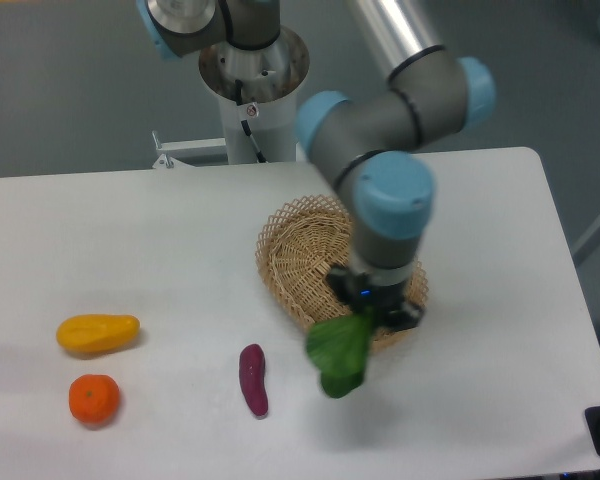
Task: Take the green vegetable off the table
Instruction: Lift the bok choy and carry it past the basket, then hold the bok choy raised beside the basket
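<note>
Hand (378, 312) gripping green vegetable (340, 354) above table (500, 300), over wicker basket (300, 262) front rim

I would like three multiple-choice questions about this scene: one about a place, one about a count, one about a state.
1. Where is the dark green leafy vegetable?
A. Lying beside the yellow fruit
B. Hanging from the gripper at the near edge of the woven wicker basket
C. Lying inside the basket

2. How many food items lie on the white table itself?
A. One
B. Three
C. Five

3. What is the two-finger gripper doing?
A. Holding the vegetable
B. Open and empty
C. Holding the orange

Answers: 1 B, the leaf hangs under the gripper at the basket rim. 2 B, yellow fruit, orange and purple eggplant-like piece. 3 A, the vegetable hangs from it.
</note>
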Motion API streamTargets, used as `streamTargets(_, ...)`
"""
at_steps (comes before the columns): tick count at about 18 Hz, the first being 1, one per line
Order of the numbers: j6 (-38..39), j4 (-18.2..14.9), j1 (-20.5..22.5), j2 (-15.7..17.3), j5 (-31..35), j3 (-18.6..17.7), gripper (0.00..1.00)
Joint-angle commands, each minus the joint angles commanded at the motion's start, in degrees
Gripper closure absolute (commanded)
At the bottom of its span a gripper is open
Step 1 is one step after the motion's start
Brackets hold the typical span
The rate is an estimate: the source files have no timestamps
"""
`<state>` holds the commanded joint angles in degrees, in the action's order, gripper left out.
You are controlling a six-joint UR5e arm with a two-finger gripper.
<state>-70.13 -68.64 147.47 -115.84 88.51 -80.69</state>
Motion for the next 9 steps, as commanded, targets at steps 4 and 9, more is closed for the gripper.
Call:
streamTargets(4,-0.9,-1.5,1.5,-3.2,0.1,3.9,0.73)
streamTargets(9,-3.6,-4.7,3.3,-5.4,0.2,7.6,0.72)
